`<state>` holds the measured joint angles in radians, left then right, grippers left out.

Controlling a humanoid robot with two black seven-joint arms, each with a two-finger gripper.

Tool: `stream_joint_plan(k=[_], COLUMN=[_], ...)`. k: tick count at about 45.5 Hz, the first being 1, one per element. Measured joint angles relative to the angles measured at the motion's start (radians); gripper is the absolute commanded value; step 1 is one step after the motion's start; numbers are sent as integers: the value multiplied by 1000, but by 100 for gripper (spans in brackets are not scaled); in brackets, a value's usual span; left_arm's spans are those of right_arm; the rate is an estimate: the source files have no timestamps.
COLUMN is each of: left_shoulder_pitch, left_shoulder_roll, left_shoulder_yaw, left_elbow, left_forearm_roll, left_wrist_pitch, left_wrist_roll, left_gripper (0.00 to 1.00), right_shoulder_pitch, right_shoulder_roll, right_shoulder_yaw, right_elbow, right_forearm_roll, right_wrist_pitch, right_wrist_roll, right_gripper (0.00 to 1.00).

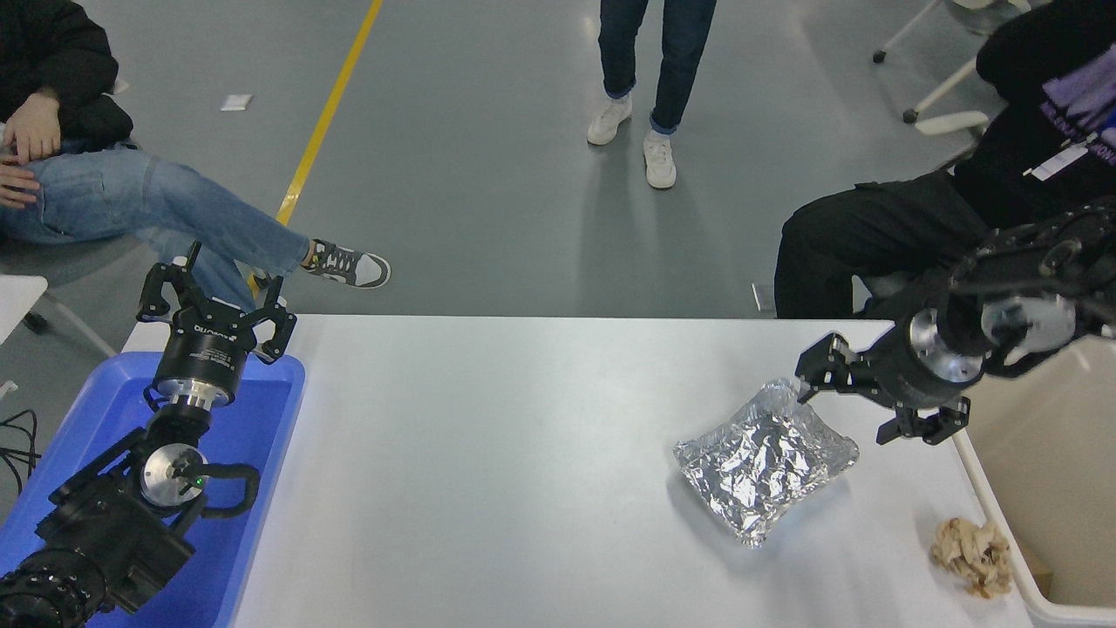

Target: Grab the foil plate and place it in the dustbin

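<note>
The foil plate (765, 465) lies flat on the white table (488, 453), right of centre, crinkled and shiny. My right gripper (844, 410) is open and empty, just at the plate's far right edge, fingers spread and pointing down. The cream dustbin (1059, 462) stands at the table's right end, partly behind my right arm. My left gripper (214, 296) is open and parked at the lower left over the blue tray.
A blue tray (253, 488) sits at the table's left end under my left arm. A crumpled brown paper ball (970, 554) lies near the dustbin's front. People sit at the far left and far right; one stands beyond the table.
</note>
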<state>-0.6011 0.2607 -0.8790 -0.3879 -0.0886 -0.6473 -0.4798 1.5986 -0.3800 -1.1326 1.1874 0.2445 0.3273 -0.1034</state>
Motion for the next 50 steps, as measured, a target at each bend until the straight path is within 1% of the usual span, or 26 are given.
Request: stream_joint_plan(k=[7,17,31,33,34,37,41,42,45,48,49,50], left_shoulder_pitch=[0,0,0,0,0,0,0,0,0,0,0,0], left_shoulder_roll=[0,0,0,0,0,0,0,0,0,0,0,0], left_shoulder_yaw=[0,0,0,0,0,0,0,0,0,0,0,0], left_elbow=[0,0,0,0,0,0,0,0,0,0,0,0], left_forearm_roll=[0,0,0,0,0,0,0,0,0,0,0,0], left_wrist_pitch=[-1,-2,-2,-2,-2,-1,-1,0,0,0,0,0], left_wrist_roll=[0,0,0,0,0,0,0,0,0,0,0,0], left_gripper=[98,98,98,98,98,98,98,98,98,98,98,98], right_shoulder_pitch=[-91,-195,-307,-322,-329,-353,-377,-379,-388,-393,-397,-397], right_shoulder_roll=[14,27,54,57,58,66,76,77,80,83,84,84], right_shoulder_yaw=[10,53,149,159,162,172,179,179,182,182,183,183], right_elbow=[-18,-66,-134,-150,-157,-183,-209,-213,-226,-232,-235,-235], right_forearm_roll=[6,21,36,38,39,41,43,44,45,45,45,45], right_wrist_pitch=[-85,-150,-194,-197,-198,-201,-203,-203,-202,-198,-197,-196], right_wrist_roll=[-1,-1,-2,-2,-1,-2,-2,-2,-1,-1,-1,-1], right_gripper=[89,89,88,86,83,68,43,38,28,13,5,2])
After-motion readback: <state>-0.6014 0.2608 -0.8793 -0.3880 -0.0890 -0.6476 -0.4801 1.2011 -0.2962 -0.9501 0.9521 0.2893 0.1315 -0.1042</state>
